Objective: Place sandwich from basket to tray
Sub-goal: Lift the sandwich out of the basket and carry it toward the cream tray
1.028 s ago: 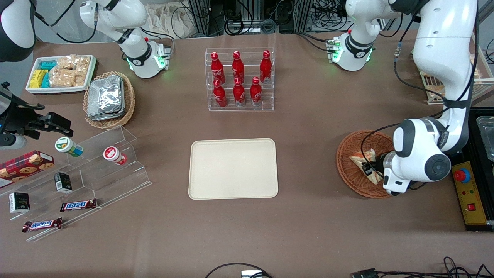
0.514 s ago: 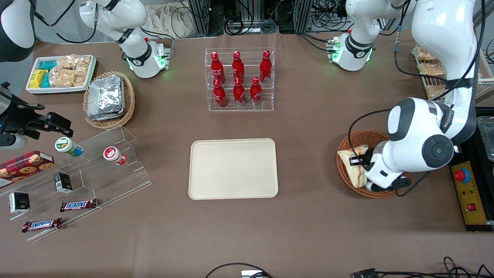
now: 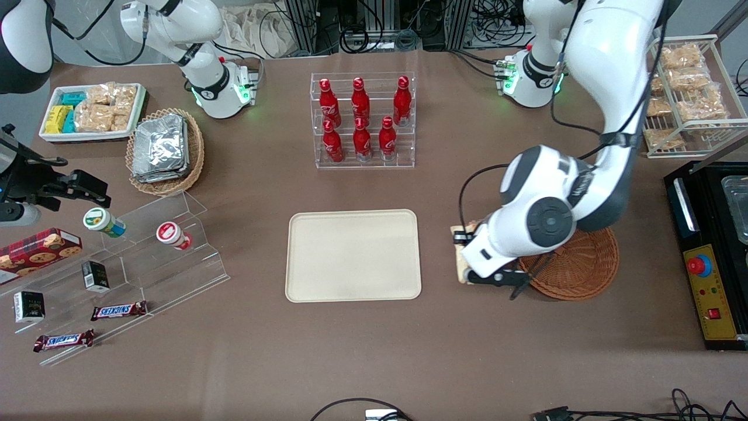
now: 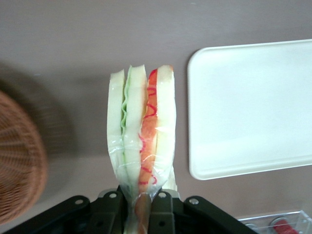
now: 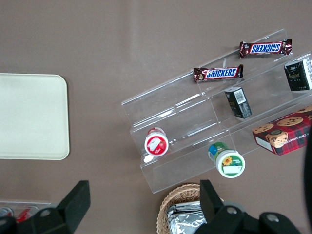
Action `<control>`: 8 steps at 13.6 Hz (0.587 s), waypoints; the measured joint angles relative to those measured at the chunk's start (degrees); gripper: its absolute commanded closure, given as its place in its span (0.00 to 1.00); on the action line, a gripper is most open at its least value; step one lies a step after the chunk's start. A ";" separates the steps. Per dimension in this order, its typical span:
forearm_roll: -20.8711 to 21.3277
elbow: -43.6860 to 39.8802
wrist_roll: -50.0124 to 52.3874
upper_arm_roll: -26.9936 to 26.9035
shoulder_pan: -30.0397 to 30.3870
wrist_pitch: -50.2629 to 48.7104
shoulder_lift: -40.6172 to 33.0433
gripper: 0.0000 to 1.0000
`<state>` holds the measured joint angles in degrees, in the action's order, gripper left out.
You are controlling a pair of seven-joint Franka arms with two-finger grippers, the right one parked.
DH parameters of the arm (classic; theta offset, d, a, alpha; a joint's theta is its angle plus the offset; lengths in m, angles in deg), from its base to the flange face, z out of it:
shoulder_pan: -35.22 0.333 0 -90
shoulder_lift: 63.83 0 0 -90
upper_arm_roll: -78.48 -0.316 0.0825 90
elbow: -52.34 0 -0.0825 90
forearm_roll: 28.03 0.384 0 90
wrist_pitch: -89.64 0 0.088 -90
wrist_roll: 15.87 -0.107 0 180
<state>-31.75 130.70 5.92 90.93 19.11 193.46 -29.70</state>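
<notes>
Sandwich [image 4: 141, 136] clamped in pincer [image 4: 140, 204], held above table between basket [image 3: 578, 263] and tray [image 3: 353, 255]; arm bent low.

This is a robotics lab got up as a small snack shop: two white arms are bolted to a brown-covered table [image 3: 245, 362], with aluminium framing and cable tangles [image 3: 374, 29] along its edge farthest from the front camera. The goods sit in shop displays: red bottles in a clear rack [image 3: 363, 120], chocolate bars [image 3: 118, 310] on acrylic steps [image 3: 175, 257]. A yellow box with a red button [image 3: 699, 266], probably an emergency stop, lies toward the working arm's end.
</notes>
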 measured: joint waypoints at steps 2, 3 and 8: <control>-0.01 -2.40 2.70 0.02 -2.60 1.79 3.10 0.99; -0.02 -2.98 4.52 0.04 -3.87 3.43 4.47 0.99; -0.01 -3.53 9.22 0.01 -8.31 11.45 11.07 0.97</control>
<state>-31.76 127.17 15.14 90.94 10.80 204.91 -18.63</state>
